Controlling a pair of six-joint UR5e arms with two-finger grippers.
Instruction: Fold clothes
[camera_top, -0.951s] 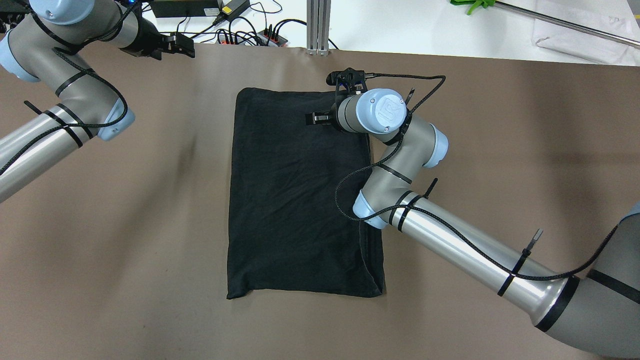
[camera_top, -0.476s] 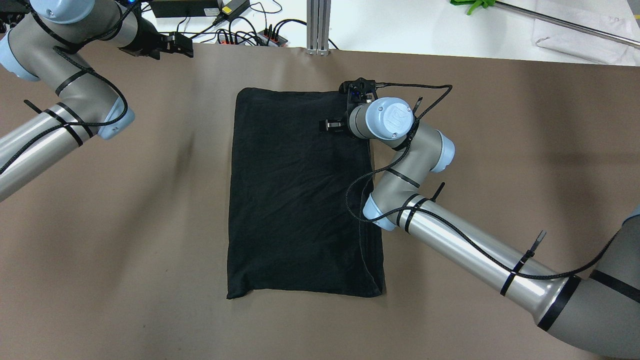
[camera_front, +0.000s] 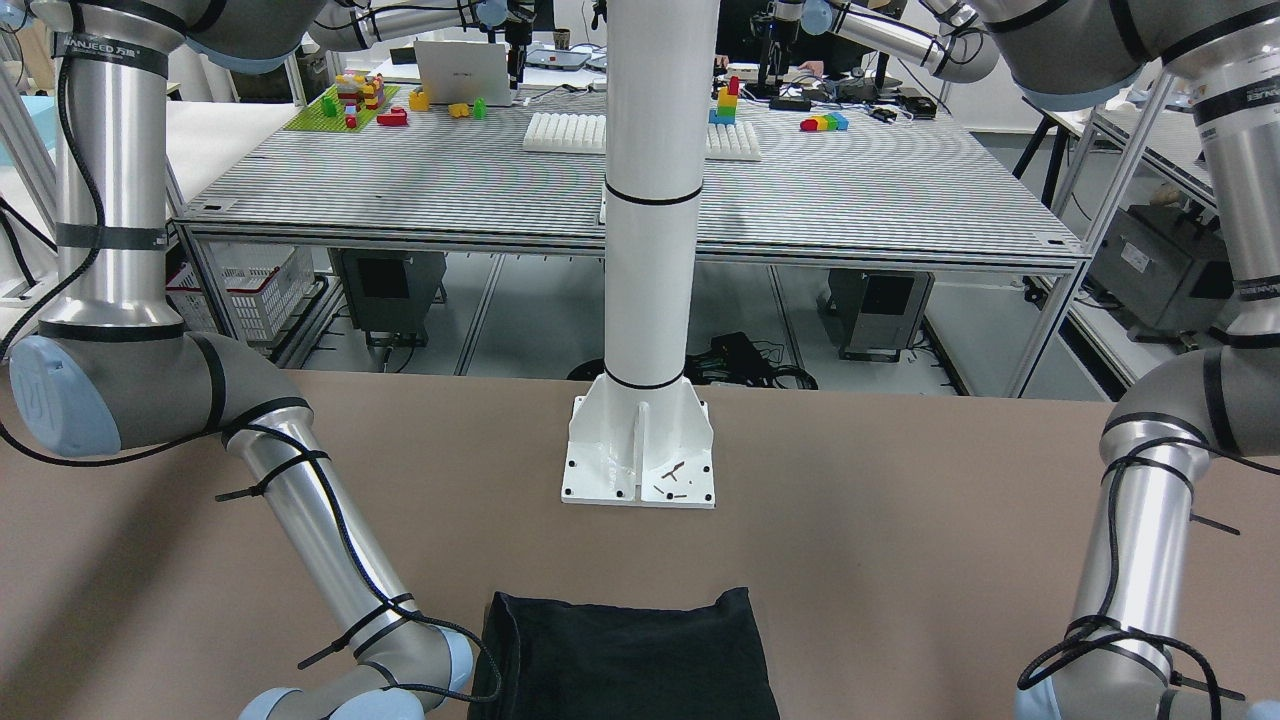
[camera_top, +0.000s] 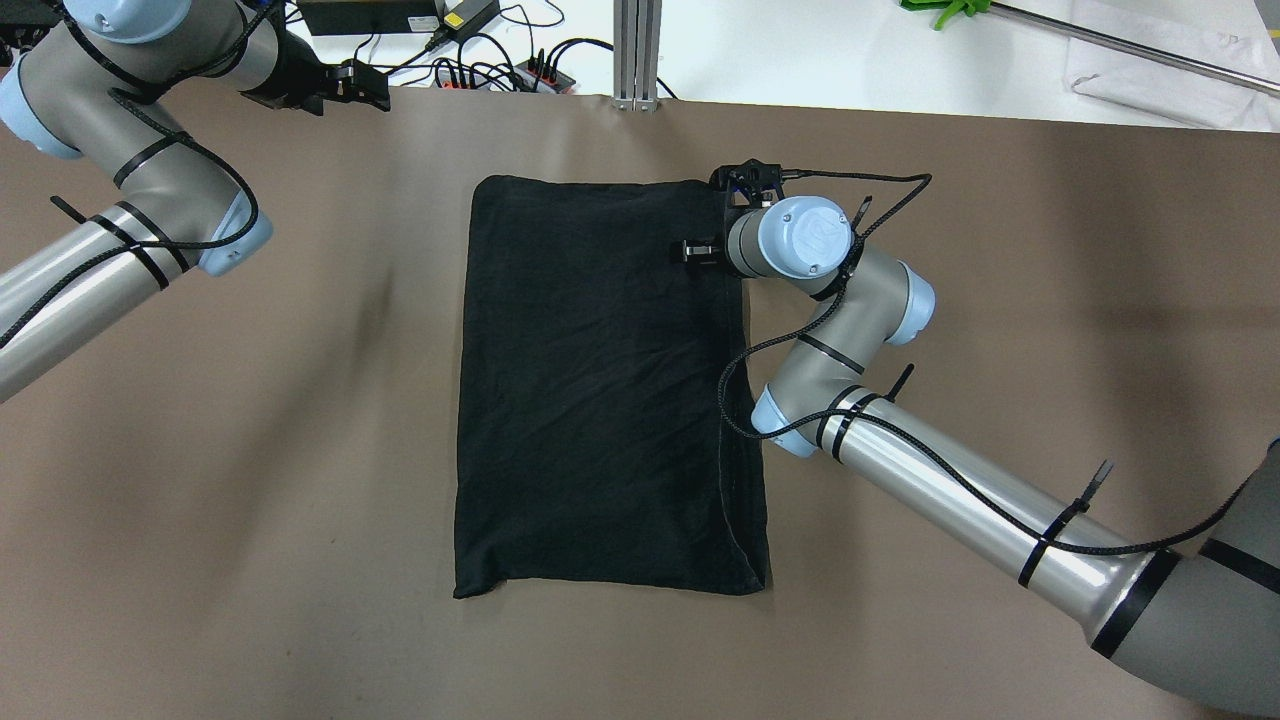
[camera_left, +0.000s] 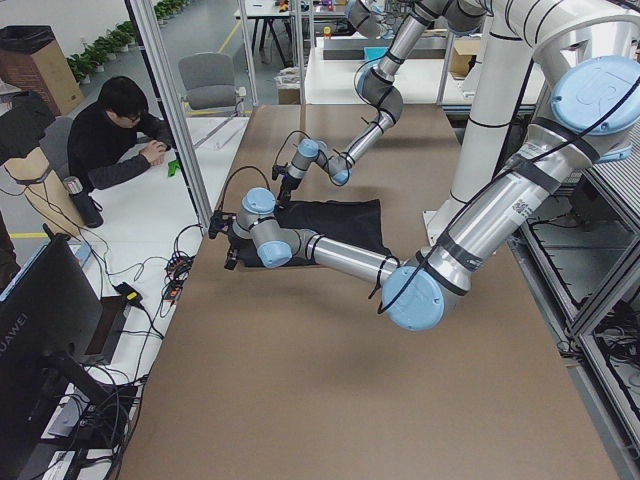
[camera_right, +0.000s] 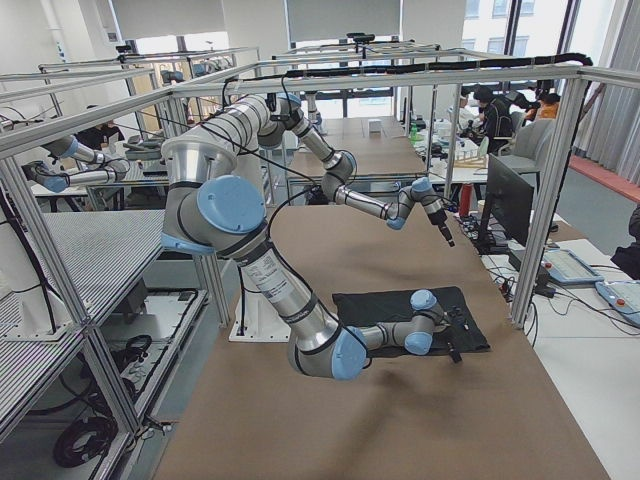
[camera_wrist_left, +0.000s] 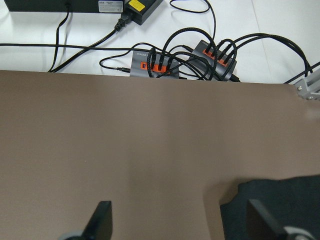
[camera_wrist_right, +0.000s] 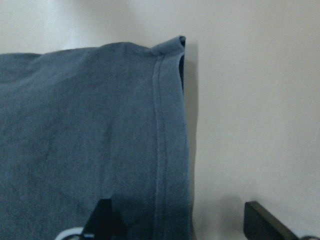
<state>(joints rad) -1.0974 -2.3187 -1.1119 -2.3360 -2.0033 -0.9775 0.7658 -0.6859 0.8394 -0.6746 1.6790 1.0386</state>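
- A white lattice plastic basket (camera_front: 245, 290) stood on the floor under the far ribbed metal bench (camera_front: 640, 200). What lay in it could not be told.
- On that bench a flat green studded baseplate (camera_front: 305, 118) carried a small stack of coloured toy bricks (camera_front: 355, 95).
- The clothes, one plain black soft fabric garment (camera_top: 600, 390), lay flat on the brown matte counter (camera_top: 250, 450) as a long folded rectangle between the two arms.
- Its near short edge faced the round white metal pole (camera_front: 650, 200) and the pole's bolted square base plate (camera_front: 640, 465), with a strip of bare counter between them.
- The cloth was matte and marked with fine shallow creases. A stitched hem ran down its right long side, and doubled layers showed at the near right corner. In the right wrist view the cloth looked washed out to blue-grey.
- The right pincer (camera_wrist_right: 177, 205) was spread and held nothing. It sat low by the garment's far right corner, one finger over the fabric and the other over bare counter, with the hem between them. Whether a finger touched the cloth could not be told.
- The left pincer (camera_wrist_left: 178, 203) was also spread and held nothing. It hung above bare counter near the far left edge, apart from the garment.
- Beyond that edge, on a white surface, lay two grey power strips with orange sockets (camera_wrist_left: 155, 65), tangled with looping black cables (camera_wrist_left: 200, 30).
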